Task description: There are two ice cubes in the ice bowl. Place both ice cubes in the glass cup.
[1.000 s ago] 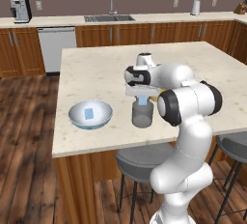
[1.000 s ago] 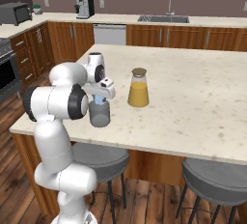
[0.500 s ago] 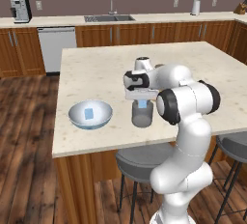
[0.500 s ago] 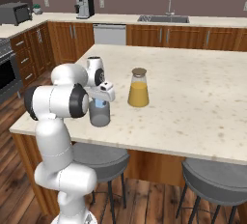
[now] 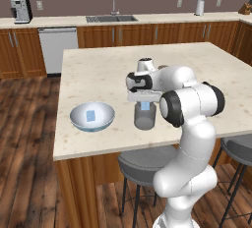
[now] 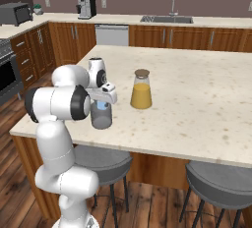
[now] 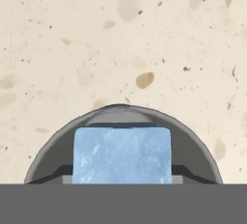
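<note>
Lowered since earlier, the gripper holds one ice cube over the glass cup; left of the cup, the ice bowl shows another ice cube.

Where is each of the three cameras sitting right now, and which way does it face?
Left base view: behind-left of arm, looking forward-down at ice bowl and glass cup; arm at right.
Right base view: behind-right, facing the cup and jar; arm at left.
Hand view: on the hand, looking down into the cup at an ice cube.
All three share the cup.
</note>
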Controlling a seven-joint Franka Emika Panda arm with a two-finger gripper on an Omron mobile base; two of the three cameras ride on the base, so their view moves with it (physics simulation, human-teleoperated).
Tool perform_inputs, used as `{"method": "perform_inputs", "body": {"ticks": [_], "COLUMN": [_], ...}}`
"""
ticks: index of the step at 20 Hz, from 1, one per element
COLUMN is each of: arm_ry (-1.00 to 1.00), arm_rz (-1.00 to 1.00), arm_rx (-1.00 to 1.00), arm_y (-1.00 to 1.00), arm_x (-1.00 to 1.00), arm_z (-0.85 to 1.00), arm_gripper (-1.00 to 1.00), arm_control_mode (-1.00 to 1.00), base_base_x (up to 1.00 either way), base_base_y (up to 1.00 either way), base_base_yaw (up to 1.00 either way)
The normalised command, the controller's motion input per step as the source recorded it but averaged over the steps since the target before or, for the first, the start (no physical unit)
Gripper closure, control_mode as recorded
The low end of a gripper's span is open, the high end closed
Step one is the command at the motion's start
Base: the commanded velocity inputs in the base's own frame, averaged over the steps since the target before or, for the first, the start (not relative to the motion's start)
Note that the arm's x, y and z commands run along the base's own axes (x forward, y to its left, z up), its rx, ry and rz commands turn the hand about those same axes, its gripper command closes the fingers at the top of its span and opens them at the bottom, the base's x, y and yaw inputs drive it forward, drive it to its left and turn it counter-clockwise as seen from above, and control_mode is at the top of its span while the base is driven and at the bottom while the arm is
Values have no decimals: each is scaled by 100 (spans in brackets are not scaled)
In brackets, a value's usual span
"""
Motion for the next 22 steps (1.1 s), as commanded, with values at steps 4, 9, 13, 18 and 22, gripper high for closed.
{"method": "perform_inputs", "body": {"ticks": [4,9,13,18,22], "arm_ry": [0,-5,-12,-11,0], "arm_rz": [0,0,1,3,1], "arm_rx": [0,0,0,3,11], "arm_y": [0,2,41,64,68], "arm_x": [0,-12,-74,-96,-49], "arm_z": [26,38,36,27,28], "arm_gripper": [-100,-100,-100,-100,-100], "arm_control_mode": [-100,-100,-100,-100,-100], "base_base_x": [0,0,0,0,0], "base_base_y": [0,0,0,0,0], "base_base_yaw": [0,0,0,0,0]}}
